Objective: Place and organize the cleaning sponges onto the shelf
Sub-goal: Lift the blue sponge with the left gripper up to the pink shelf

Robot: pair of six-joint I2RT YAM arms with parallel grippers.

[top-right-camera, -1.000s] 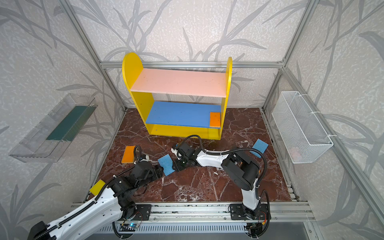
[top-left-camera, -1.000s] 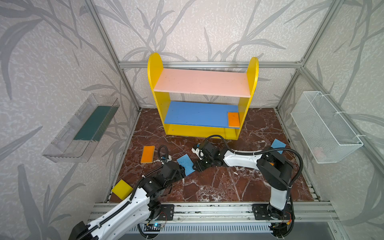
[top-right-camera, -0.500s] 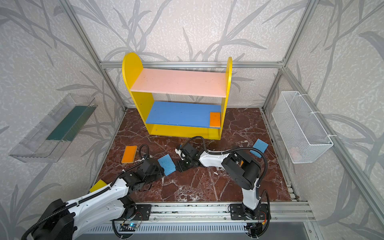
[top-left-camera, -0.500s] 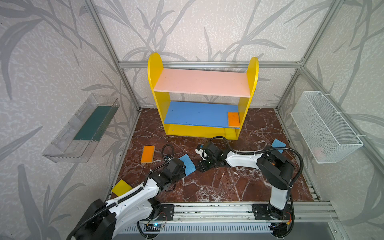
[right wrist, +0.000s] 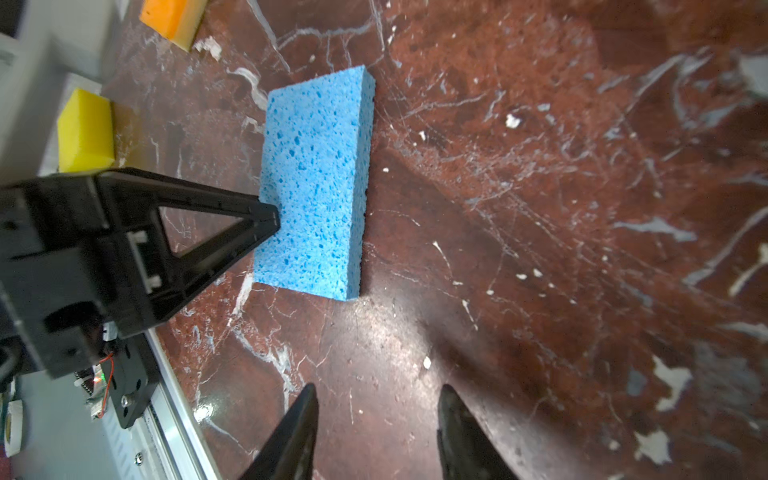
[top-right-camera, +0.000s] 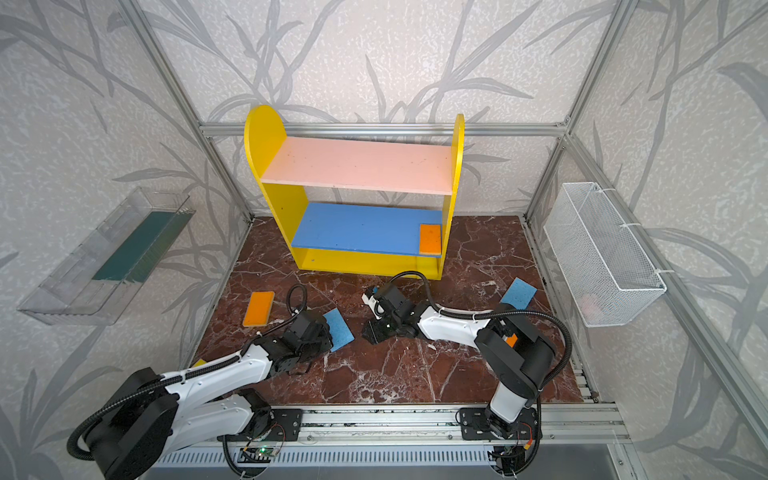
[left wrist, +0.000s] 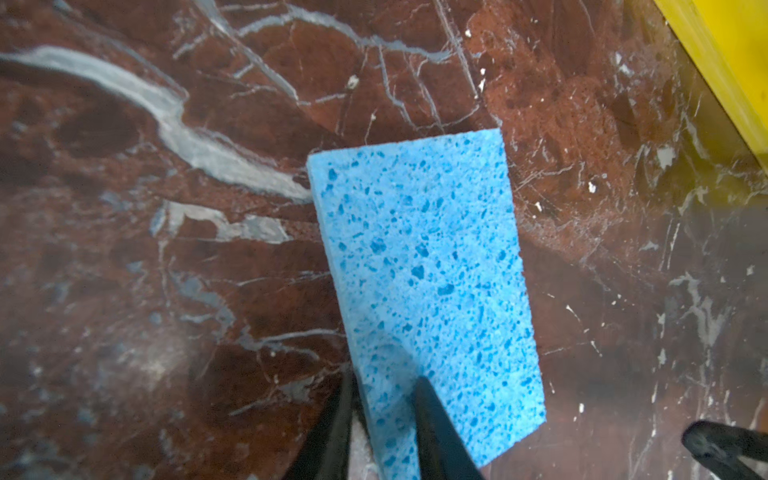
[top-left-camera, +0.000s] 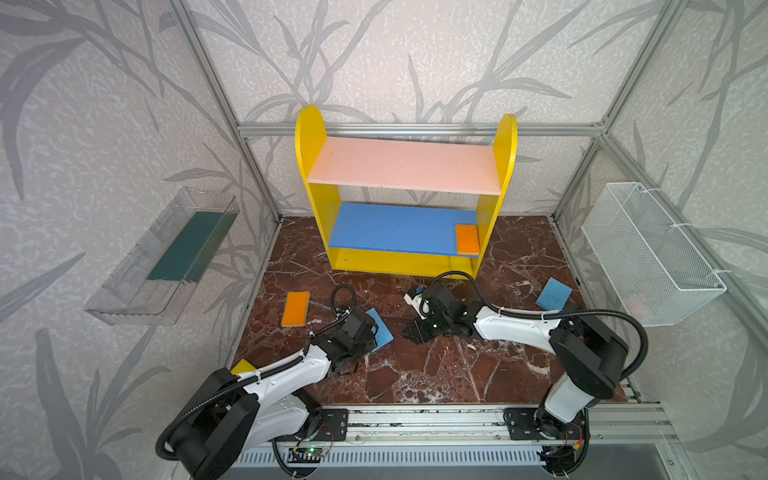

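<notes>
The left gripper (left wrist: 384, 399) is narrowed onto the near blue sponge (left wrist: 424, 266), which lies flat on the marble floor (left wrist: 166, 291) in front of the shelf (top-left-camera: 309, 137). In the left wrist view, 1 fingertip is seen at the sponge's long edge and 1 on its porous top face. Only the right wrist view shows the foam dented under a black finger (right wrist: 266, 216); the partner finger is hidden there. The right gripper (right wrist: 378, 415) is held part-way open over bare floor, just beside the same sponge, with nothing between its jaws.

In both top views the left fingertips are covered by the wrist, so the grip cannot be read there. A yellow sponge (right wrist: 85, 133) is shown plainly by the right wrist camera. In both top views only a corner of it is seen behind the left arm.

An orange floor sponge (top-left-camera: 296, 308) lies toward the left side. A second blue sponge (top-left-camera: 554, 294) lies toward the right, well apart from both grippers. A shelved orange sponge (top-left-camera: 468, 239) lies flat at the right end of the blue middle board (top-left-camera: 395, 228).

A dark green slab (top-left-camera: 187, 245) is held in the clear wall tray (top-left-camera: 124, 299). Through the mesh of the white wire basket (top-left-camera: 648, 232), a pale pinkish thing (top-left-camera: 636, 305) is seen, too blurred to identify.
</notes>
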